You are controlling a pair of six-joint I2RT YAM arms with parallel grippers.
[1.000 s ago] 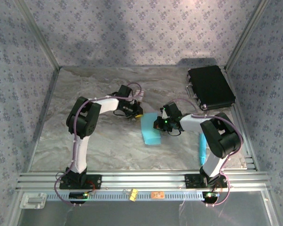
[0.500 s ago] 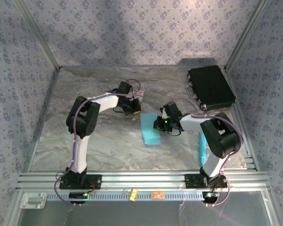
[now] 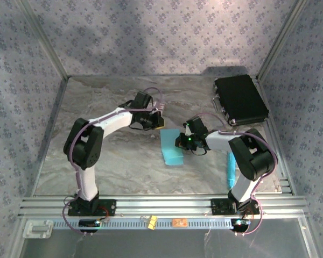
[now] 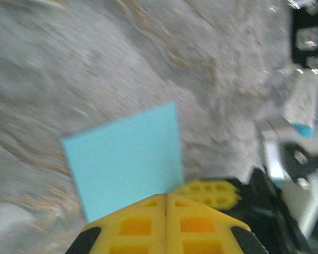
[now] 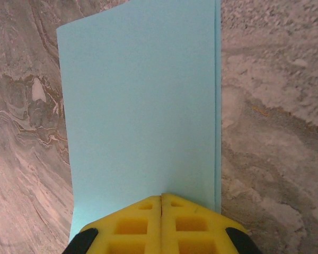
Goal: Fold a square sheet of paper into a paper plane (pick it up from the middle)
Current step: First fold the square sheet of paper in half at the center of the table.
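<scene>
Two arms, the left arm (image 3: 83, 148) and the right arm (image 3: 253, 156), are standing at the counter (image 3: 113, 166), carrying two tools: the left tool (image 3: 158, 128) and the right tool (image 3: 179, 143). One light-blue sheet of paper (image 3: 171, 151), one black case (image 3: 240, 100) and one cyan stick (image 3: 231, 169) are lying on it.

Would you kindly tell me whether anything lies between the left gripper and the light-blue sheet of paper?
Nothing visible does: the shut left gripper hangs just above the edge of the thin light-blue paper sheet.

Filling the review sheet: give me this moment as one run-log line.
paper: sheet of paper folded over, flat on table | left gripper: shut, above its far corner | right gripper: shut, at its right edge
</scene>
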